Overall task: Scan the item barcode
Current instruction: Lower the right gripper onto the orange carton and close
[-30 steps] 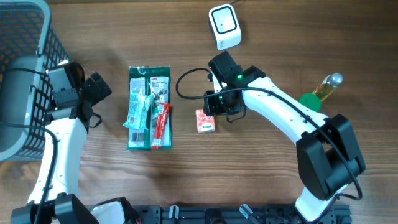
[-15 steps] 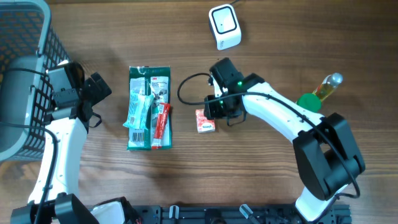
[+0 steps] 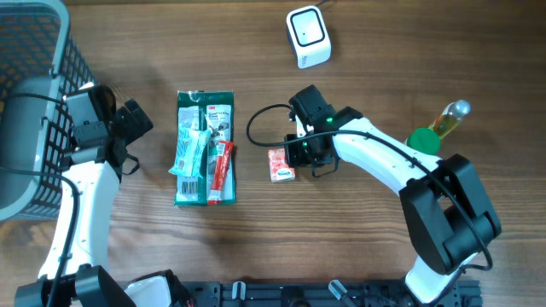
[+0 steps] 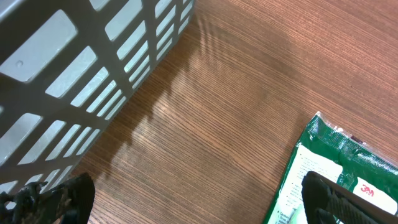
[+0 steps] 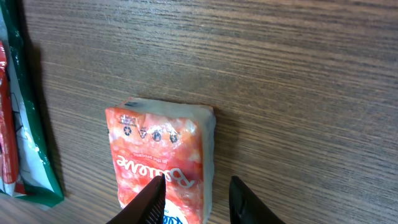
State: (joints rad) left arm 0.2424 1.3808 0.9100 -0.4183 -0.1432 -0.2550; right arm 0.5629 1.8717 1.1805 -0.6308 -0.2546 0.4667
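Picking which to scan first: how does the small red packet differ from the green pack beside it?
The red packet is small and squarish; the green pack is far longer and wider. The red packet lies alone; the green pack has a red tube on it. The right gripper hangs over the red packet; no gripper is over the green pack. Both lie flat on the table.

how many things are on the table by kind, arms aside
packets: 3, green packet, pale blue packet, orange-red packet
red tube: 1
barcode scanner: 1
bottle: 1
basket: 1
total: 7
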